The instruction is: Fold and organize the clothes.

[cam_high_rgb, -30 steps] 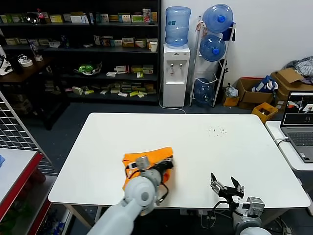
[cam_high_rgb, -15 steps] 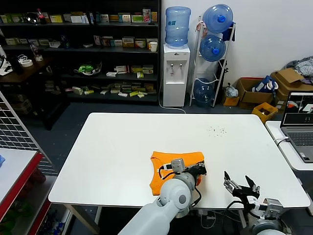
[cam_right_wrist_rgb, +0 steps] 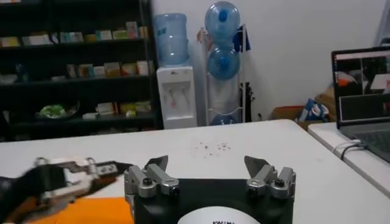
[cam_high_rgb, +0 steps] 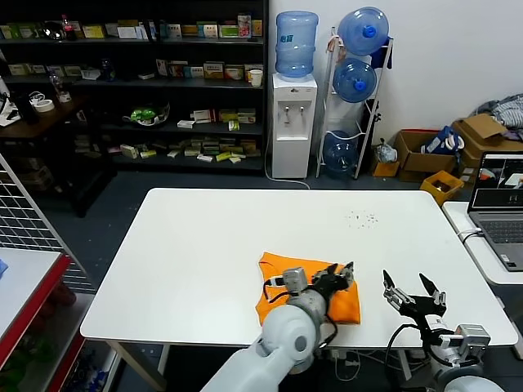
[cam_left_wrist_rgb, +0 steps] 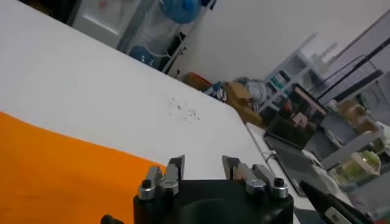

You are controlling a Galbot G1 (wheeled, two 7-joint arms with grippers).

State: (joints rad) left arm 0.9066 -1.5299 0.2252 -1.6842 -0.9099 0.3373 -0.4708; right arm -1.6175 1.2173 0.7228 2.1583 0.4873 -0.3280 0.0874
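Observation:
The bright orange T-shirt (cam_high_rgb: 271, 269) lies as a folded bundle on the white table (cam_high_rgb: 204, 237), near the front edge and right of centre. My left gripper (cam_high_rgb: 341, 273) hovers over the shirt's right edge, open and empty. In the left wrist view the left gripper (cam_left_wrist_rgb: 203, 167) stands open, with the orange fabric (cam_left_wrist_rgb: 61, 176) beside and below it. My right gripper (cam_high_rgb: 413, 288) is open and empty, just right of the shirt, over the table's front right. The right wrist view shows the right gripper (cam_right_wrist_rgb: 207, 164) open, with the left gripper (cam_right_wrist_rgb: 67, 176) and the shirt (cam_right_wrist_rgb: 91, 211) off to one side.
A laptop (cam_high_rgb: 500, 204) sits on a side table at the right. A wire rack (cam_high_rgb: 29, 220) stands at the left. A water dispenser (cam_high_rgb: 294, 122), bottles, shelves and boxes stand beyond the table's far edge. Small dark specks (cam_high_rgb: 361, 217) mark the table.
The left arm slid the orange shirt to the right along the front of the table, then opened off its right edge. The right gripper moved right and farther in over the table.

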